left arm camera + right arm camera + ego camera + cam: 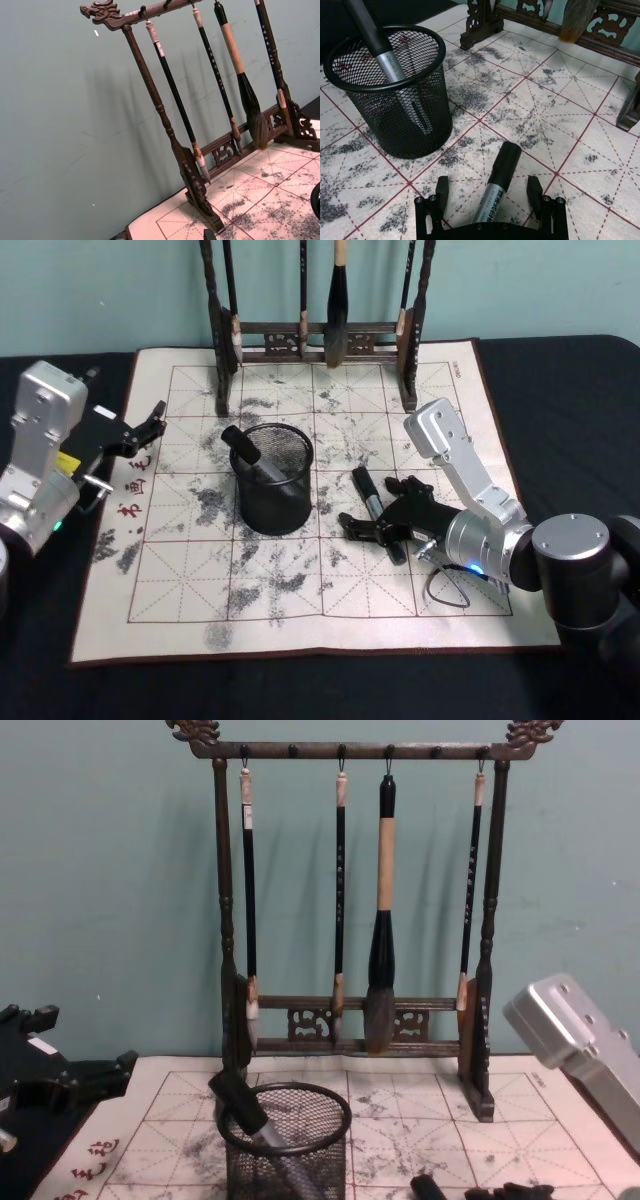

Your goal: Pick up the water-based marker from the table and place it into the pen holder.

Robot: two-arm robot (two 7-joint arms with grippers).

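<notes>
On the ink-stained calligraphy mat [200,580], right of the black mesh pen holder [275,502], the water-based marker [365,490] lies flat. The right gripper [378,508] sits low over it, jaws spread wide, one finger on each side and neither touching the barrel. The marker's rear end is hidden under the gripper body. A second marker [245,448] leans inside the holder. The left gripper [148,430] is parked by the mat's left edge. The brush rack [320,340] stands behind.

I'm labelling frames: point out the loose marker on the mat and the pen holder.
loose marker [499,175]: right wrist view, on its black cap.
pen holder [380,125]: right wrist view, on its mesh wall.
</notes>
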